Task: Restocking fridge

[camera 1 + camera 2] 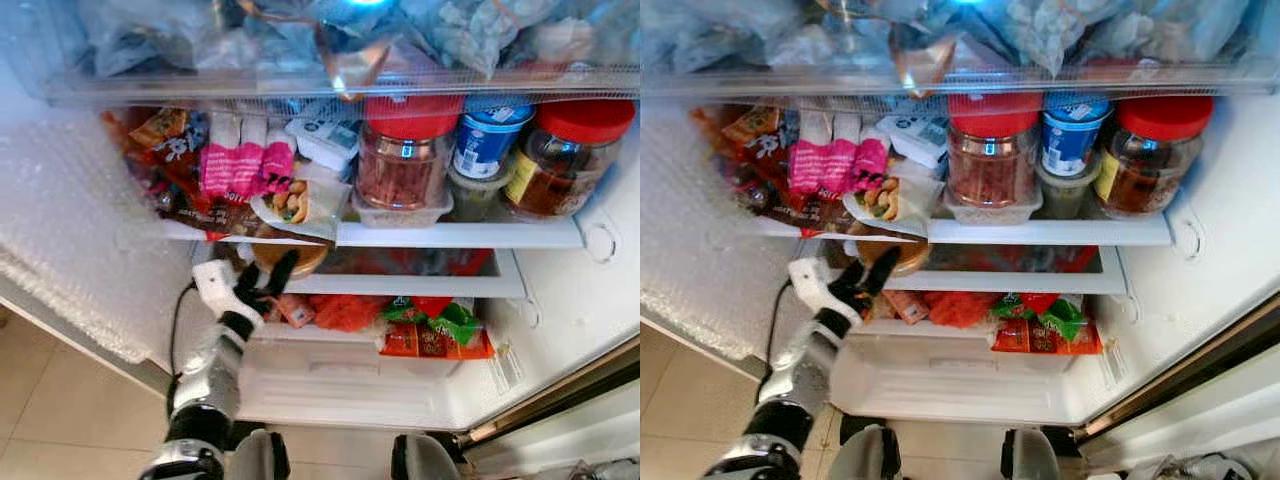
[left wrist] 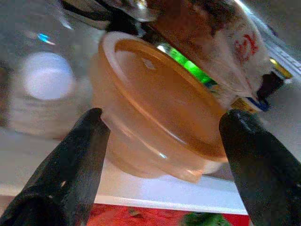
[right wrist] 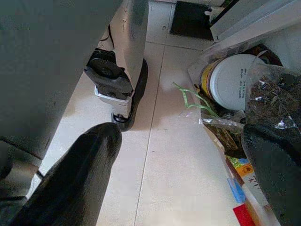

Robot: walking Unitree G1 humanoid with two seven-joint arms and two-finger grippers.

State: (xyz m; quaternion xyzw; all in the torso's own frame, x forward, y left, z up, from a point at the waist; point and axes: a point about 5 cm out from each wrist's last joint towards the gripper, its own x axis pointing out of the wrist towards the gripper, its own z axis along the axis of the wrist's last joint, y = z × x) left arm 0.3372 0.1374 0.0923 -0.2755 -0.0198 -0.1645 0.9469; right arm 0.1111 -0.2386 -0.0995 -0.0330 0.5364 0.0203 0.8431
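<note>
While the left gripper (image 2: 160, 141) holds the tub (image 2: 157, 120) between its fingers, that tub is still tilted at the shelf (image 1: 400, 285) beneath the jar (image 1: 405, 150). Thin plastic looks light, slick, crushable; grip below the rim. Right gripper (image 3: 188, 174) is parted, idle.

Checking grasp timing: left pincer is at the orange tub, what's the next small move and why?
Probably set the orange tub down further in on the shelf with the left pincer. Its fingers stand on either side of the tub's wall at the fridge shelf, seemingly already gripping.
</note>
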